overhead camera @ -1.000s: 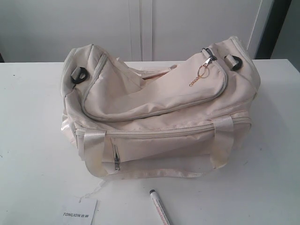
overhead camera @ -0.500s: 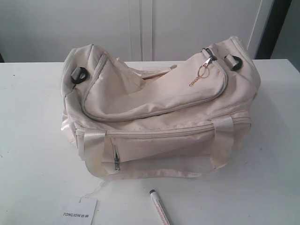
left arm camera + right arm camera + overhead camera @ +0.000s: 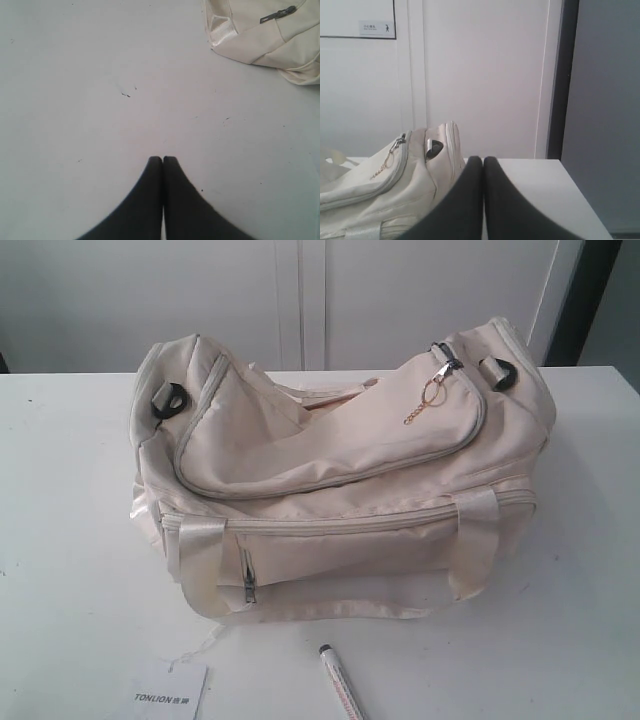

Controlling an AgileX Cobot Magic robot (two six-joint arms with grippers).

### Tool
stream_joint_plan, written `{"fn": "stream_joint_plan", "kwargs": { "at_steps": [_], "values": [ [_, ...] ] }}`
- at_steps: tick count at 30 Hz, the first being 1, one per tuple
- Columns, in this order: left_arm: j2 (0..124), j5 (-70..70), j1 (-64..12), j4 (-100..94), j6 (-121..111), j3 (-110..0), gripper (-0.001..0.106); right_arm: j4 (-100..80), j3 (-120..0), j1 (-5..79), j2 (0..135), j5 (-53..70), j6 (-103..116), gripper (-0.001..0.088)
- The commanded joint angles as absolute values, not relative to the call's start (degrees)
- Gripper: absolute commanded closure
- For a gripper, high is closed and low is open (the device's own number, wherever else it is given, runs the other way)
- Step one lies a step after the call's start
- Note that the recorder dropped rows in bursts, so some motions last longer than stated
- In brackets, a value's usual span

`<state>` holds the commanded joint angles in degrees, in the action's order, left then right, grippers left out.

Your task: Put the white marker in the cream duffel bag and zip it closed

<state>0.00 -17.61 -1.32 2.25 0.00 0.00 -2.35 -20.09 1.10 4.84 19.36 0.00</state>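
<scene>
Counting, ext cam: 1 table [image 3: 70,540], 1 cream duffel bag [image 3: 340,490], 1 white marker [image 3: 340,685], 1 paper tag [image 3: 168,692]. Bag showing 2 black rings [image 3: 170,398], 1 gold chain pull [image 3: 428,400]. Wrist cams showing 2 grippers: 1 left gripper [image 3: 162,159], 1 right gripper [image 3: 483,159].

Marker [image 3: 342,688] before duffel bag [image 3: 340,480]; tag [image 3: 170,695] left of it (all on table [image 3: 60,540]).

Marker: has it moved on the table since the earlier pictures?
No. The marker lies in the same place in the exterior view. Its dark tip has the same gap to the paper tag and to the bag as before.
</scene>
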Motion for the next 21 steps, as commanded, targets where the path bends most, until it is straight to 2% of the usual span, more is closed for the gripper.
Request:
{"fn": "stream_joint_plan", "kwargs": {
  "at_steps": [9,21],
  "values": [
    [0.0,-17.6,-1.3,2.2,0.0,0.0,0.105,-2.3,-25.1,1.1,13.7,20.1,0.0,0.0868],
    [0.0,-17.6,-1.3,2.2,0.0,0.0,0.105,-2.3,-25.2,1.1,14.7,18.5,0.0,0.0868]
  ]
}}
